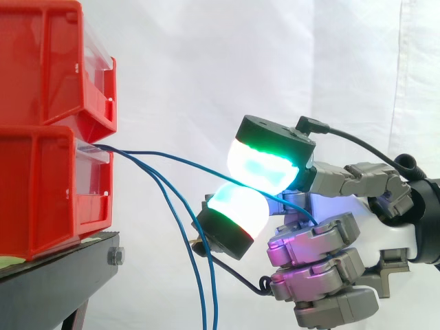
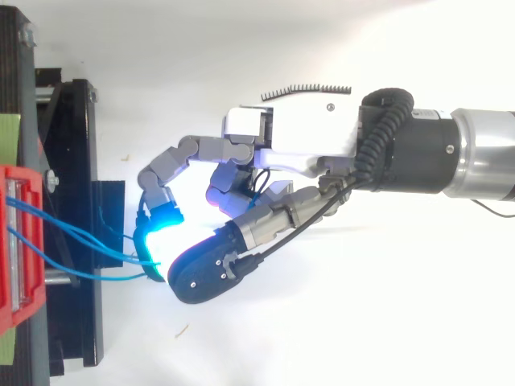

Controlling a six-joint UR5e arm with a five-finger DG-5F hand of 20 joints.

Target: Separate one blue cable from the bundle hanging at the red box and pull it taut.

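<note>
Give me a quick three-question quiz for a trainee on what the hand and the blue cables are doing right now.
1. True or false: the hand pinches one blue cable between two glowing pads.
2. How many other blue cables hang down loose in the side view? A one, B two, C four.
3. Fill in: the cables come out of the ___ of the two stacked red bins.
Key: 1 true; 2 B; 3 lower.

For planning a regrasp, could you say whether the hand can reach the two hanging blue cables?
Probably yes: the hanging cables dangle free beside the hand, whose fingertips are busy pinching a third blue cable.
</note>
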